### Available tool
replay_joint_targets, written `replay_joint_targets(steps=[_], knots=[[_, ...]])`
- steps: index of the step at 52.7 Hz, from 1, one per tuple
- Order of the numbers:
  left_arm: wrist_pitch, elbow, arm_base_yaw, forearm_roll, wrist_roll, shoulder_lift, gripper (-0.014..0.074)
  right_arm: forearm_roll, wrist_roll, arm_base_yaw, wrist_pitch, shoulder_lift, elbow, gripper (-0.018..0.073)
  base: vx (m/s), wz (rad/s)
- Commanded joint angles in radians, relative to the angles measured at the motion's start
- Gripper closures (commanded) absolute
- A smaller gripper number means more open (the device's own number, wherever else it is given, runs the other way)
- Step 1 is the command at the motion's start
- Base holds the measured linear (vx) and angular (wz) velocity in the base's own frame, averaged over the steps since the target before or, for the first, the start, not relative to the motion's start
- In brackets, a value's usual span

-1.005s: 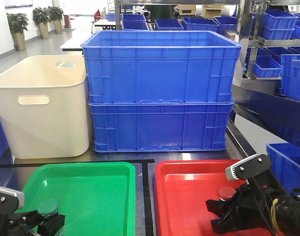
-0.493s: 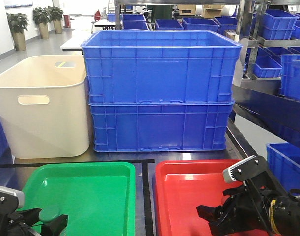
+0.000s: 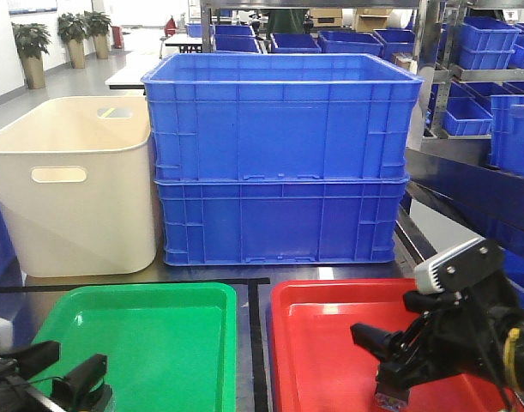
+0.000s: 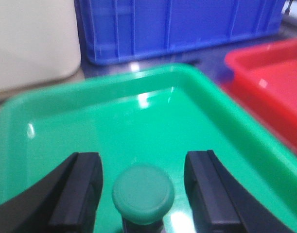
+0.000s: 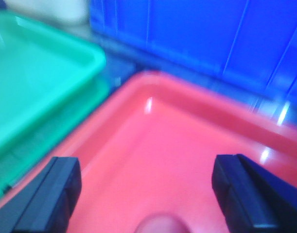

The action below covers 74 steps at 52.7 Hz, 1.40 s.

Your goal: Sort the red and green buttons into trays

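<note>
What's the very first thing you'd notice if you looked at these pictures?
Probably the two big blue crates stacked in the middle at the back, with a beige tub on their left. In front lie a bright green tray and a red tray side by side. A green button stands in the green tray, between the left pincer's open fingers.

Glossy plastic trays (image 3: 330,343), matt green button (image 4: 143,193)

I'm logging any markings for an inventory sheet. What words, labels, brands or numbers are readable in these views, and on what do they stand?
None can be read.
Blue crates, beige tub, green tray and red tray: no visible lettering.
Green button: plain cap.
Poster on the far wall at top left: too small to read.
</note>
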Motion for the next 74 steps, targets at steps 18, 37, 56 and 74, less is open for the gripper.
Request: replay_joint_targets(steps=[18, 37, 56, 74], knots=[[0.487, -0.034, -0.004, -0.020, -0.003, -0.422, 0.0319, -0.174, 0.317, -0.003, -0.106, -0.411, -0.023, 0.0362, 0.00, 0.00], [0.899, -0.034, -0.004, -0.170, -0.003, -0.727, 0.0603, -0.174, 0.330, -0.003, -0.069, -0.740, 0.282, 0.0572, 0.00, 0.00], [0.842, -0.034, -0.004, -0.166, -0.003, -0.777, 0.0602, -0.173, 0.330, -0.003, -0.066, -0.796, 0.374, 0.0572, 0.00, 0.00], [0.838, -0.031, -0.004, -0.161, -0.001, -0.777, 0.0602, -0.173, 0.330, -0.003, -0.065, -0.795, 0.374, 0.0572, 0.00, 0.00]])
